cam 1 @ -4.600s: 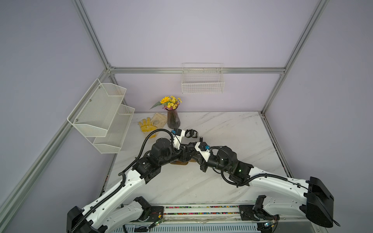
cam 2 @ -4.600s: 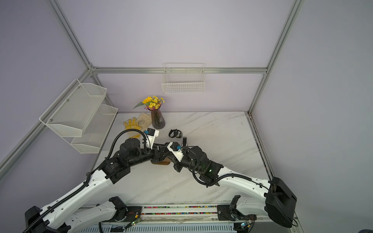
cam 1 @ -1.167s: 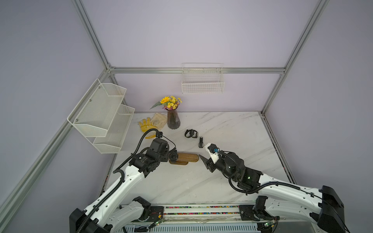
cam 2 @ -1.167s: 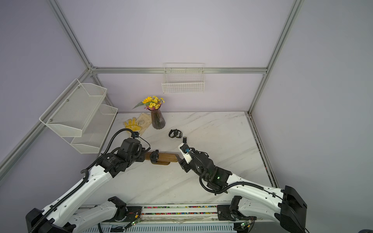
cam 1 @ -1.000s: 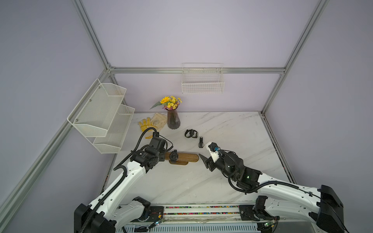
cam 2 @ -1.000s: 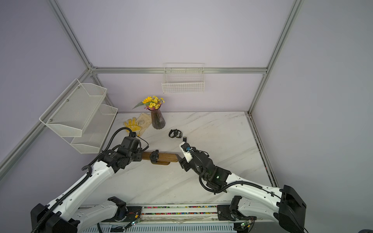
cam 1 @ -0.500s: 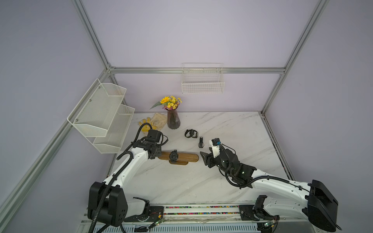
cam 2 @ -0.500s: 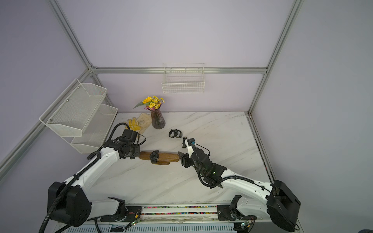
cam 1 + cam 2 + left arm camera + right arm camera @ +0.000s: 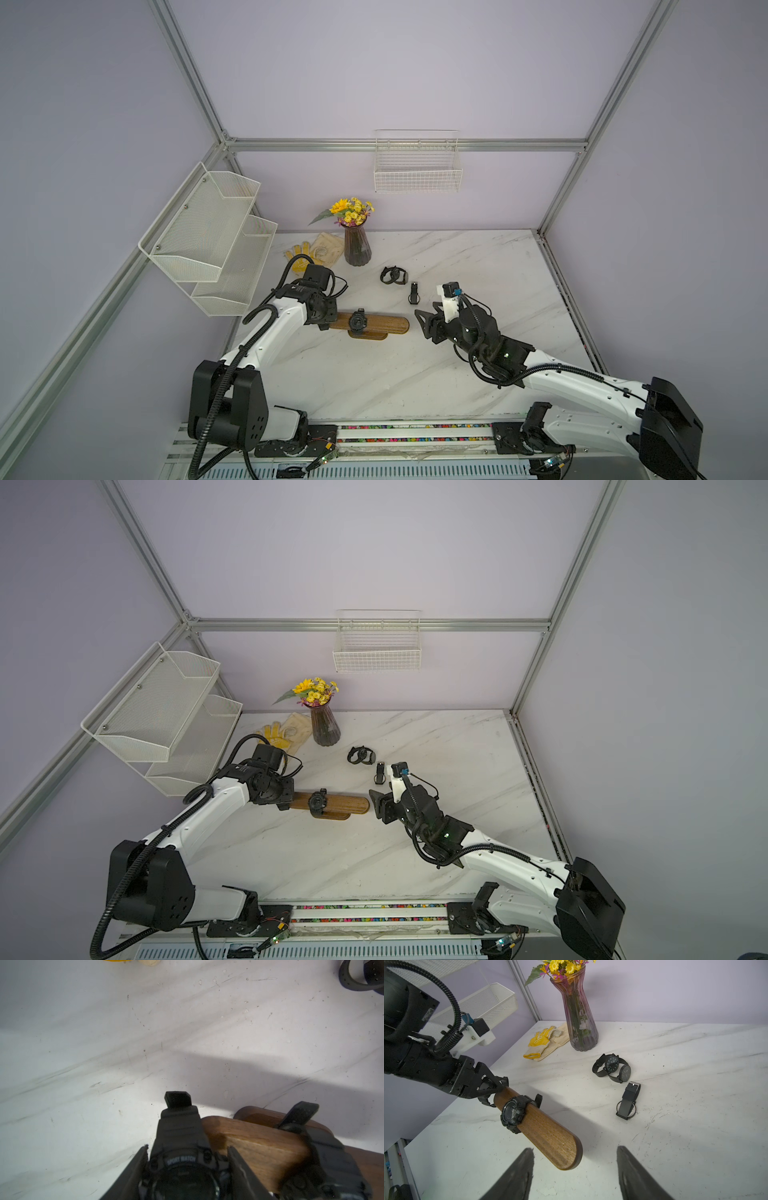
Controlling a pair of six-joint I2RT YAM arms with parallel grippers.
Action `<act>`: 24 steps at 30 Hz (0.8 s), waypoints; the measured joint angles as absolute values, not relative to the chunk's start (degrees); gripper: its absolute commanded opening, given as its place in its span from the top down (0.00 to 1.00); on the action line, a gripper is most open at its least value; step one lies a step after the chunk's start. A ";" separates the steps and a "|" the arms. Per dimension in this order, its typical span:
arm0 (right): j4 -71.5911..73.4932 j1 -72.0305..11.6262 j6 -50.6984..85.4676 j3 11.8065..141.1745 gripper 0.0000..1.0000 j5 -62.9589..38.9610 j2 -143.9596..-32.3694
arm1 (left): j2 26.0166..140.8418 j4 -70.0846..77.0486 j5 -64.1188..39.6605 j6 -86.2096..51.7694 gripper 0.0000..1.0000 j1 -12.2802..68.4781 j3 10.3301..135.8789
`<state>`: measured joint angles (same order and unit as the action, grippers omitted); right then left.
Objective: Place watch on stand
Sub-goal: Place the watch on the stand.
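Note:
The wooden stand (image 9: 386, 323) (image 9: 548, 1132) lies across the table's middle. A black watch (image 9: 357, 321) (image 9: 511, 1113) is strapped round its bar. My left gripper (image 9: 326, 322) (image 9: 187, 1150) sits at the bar's left end, shut on a second black sport watch (image 9: 182, 1163). The wrist hides that watch in both top views. My right gripper (image 9: 426, 309) (image 9: 574, 1148) hangs open and empty just off the stand's right end.
Two dark watches (image 9: 394, 275) lie linked behind the stand, with another watch (image 9: 413, 293) beside them. A vase of flowers (image 9: 356, 245) and work gloves (image 9: 316, 253) stand at the back left. A mesh shelf (image 9: 216, 241) hangs on the left wall.
The left arm's elbow has folded back toward the near left while its gripper has moved from over the stand's middle to its left end. The right gripper has shifted slightly toward the back. The watch on the bar has not moved.

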<state>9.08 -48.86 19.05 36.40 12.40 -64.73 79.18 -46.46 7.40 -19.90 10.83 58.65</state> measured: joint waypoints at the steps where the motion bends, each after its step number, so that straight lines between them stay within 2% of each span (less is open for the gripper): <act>1: 9.02 -48.84 19.07 36.38 0.34 12.32 -64.75 | 79.18 -46.35 7.05 -19.92 0.62 10.83 58.65; 8: 8.97 -48.25 19.49 36.42 0.34 11.20 -66.08 | 79.15 -45.54 4.45 -19.92 0.62 11.00 58.63; 24: 5.85 -43.97 29.80 39.31 0.33 3.81 -81.32 | 79.18 -44.88 4.47 -19.86 0.62 14.46 58.61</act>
